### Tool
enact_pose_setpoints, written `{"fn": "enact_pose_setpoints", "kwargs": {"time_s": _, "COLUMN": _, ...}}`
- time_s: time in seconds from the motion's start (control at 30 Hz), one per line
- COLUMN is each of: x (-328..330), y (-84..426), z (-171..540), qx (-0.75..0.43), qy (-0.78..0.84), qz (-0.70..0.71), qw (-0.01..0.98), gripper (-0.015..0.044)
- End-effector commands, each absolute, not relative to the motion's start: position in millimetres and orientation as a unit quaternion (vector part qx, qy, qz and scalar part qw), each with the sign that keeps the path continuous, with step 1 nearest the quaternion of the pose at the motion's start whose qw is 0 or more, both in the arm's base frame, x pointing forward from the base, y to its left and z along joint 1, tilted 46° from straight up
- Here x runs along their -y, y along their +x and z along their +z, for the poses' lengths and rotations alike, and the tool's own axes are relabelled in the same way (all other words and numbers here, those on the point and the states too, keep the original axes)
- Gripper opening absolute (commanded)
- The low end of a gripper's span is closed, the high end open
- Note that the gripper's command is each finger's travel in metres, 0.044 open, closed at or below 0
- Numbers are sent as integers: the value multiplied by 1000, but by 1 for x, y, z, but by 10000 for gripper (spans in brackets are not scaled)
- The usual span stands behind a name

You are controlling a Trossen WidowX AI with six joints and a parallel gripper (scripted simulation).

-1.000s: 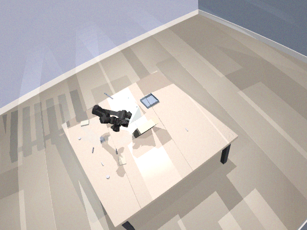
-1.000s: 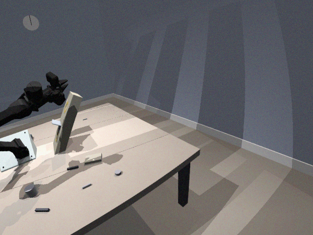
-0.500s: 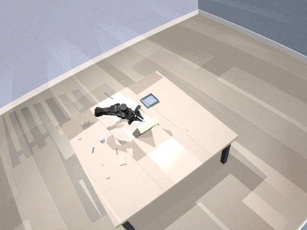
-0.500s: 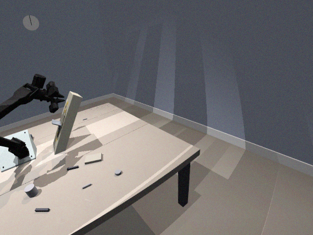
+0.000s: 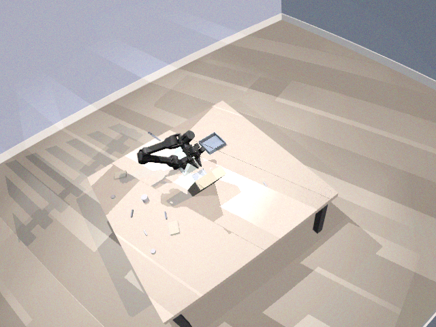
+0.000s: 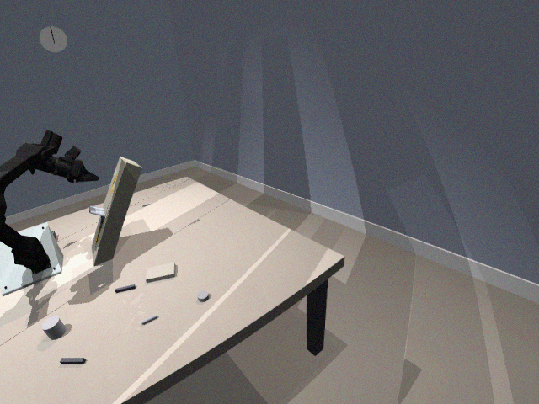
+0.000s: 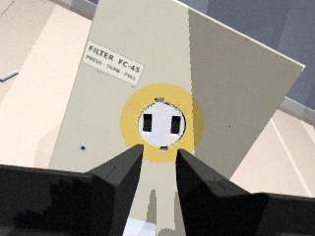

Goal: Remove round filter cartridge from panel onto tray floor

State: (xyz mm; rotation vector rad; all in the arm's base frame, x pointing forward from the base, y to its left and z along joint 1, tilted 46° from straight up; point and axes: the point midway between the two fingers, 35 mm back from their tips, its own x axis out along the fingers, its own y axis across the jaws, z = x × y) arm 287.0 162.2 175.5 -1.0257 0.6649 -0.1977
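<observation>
The filter cartridge (image 7: 161, 126) is a white round face with two dark slots, inside a yellow ring on the service panel (image 7: 128, 25) (image 5: 212, 178) (image 6: 123, 209). It looks seated in the panel; small notches show at its rim, above and below. The panel leans on the table. My gripper (image 7: 159, 152) (image 5: 199, 166) (image 6: 98, 178) is partly open with a narrow gap and nothing between the fingers. It is in front of the panel, apart from it; in the wrist view the tips appear just below the cartridge. The blue-grey tray (image 5: 219, 148) holds nothing visible.
A pale ledge (image 6: 96, 210) (image 7: 140, 227) juts from the panel's front, low down. A grey cylinder (image 5: 144, 198) (image 6: 54, 327), a beige block (image 5: 174, 227) (image 6: 161, 272) and several small dark and grey pieces lie on the table.
</observation>
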Motion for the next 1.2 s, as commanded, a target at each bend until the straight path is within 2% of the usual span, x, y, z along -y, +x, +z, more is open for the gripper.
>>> {"fn": "enact_pose_setpoints", "kwargs": {"time_s": 0.0, "x": -161, "y": 285, "z": 175, "qx": -308, "qy": -508, "qz": -94, "qw": 799, "gripper": 105}}
{"fn": "enact_pose_setpoints", "kwargs": {"time_s": 1.17, "x": -142, "y": 320, "z": 157, "qx": -310, "qy": -507, "qz": -94, "qw": 799, "gripper": 105}}
